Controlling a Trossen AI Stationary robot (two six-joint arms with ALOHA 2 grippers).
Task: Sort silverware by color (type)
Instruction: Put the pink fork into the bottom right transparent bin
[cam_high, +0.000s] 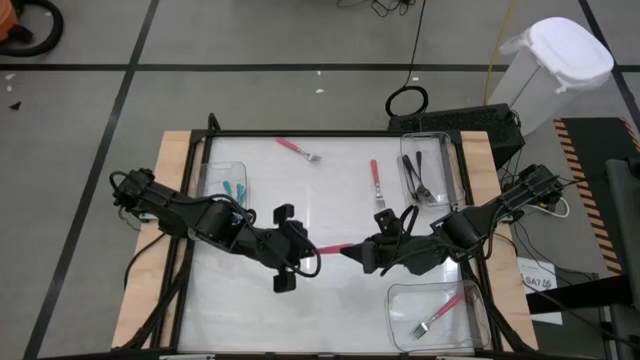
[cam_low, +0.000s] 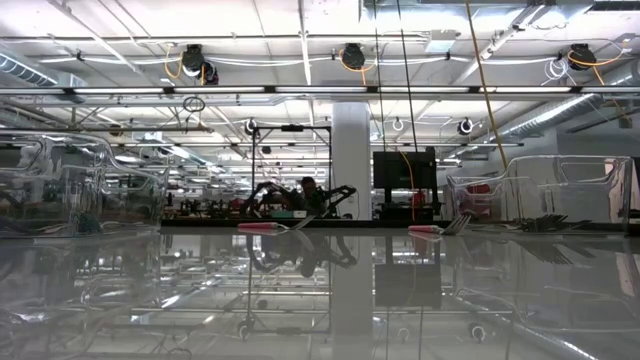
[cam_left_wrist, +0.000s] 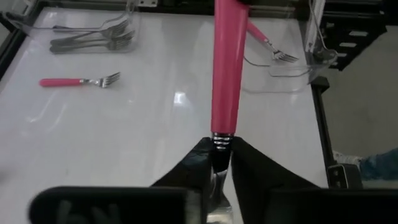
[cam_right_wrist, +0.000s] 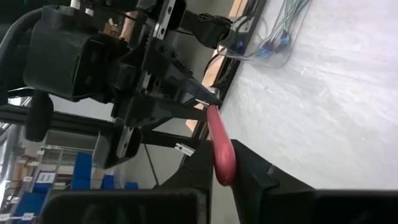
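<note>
At the centre of the overhead frame, the two arms meet over the white table (cam_high: 260, 310) in a handover of a single pink-handled fork (cam_high: 330, 247), held level between them above the surface. The left gripper (cam_left_wrist: 217, 171) pinches the fork's metal neck between its dark fingers (cam_left_wrist: 186, 174), the pink handle running away from it toward the other arm. The right gripper (cam_right_wrist: 224, 165) has its fingers narrowed around the rounded end of that same handle, so both ends of the fork appear gripped at once.

Sorting looks a little over half done. At the lower right of the overhead frame, a clear bin (cam_high: 395, 300) holds one pink fork (cam_high: 440, 313), and the fork in transit probably belongs with it. At left centre, a second clear bin (cam_high: 207, 175) holds teal-handled forks (cam_high: 236, 190); how many is hard to tell. At the upper right, a third bin (cam_high: 450, 140) holds several dark forks (cam_high: 417, 178).

Two pink forks remain loose on the table: one (cam_high: 376, 183) at upper centre beside the dark-fork bin, another (cam_high: 297, 149) near the top edge. No teal or dark forks appear outside the bins. What is left, by this showing, is the fork now changing grippers and those two loose pink ones.
</note>
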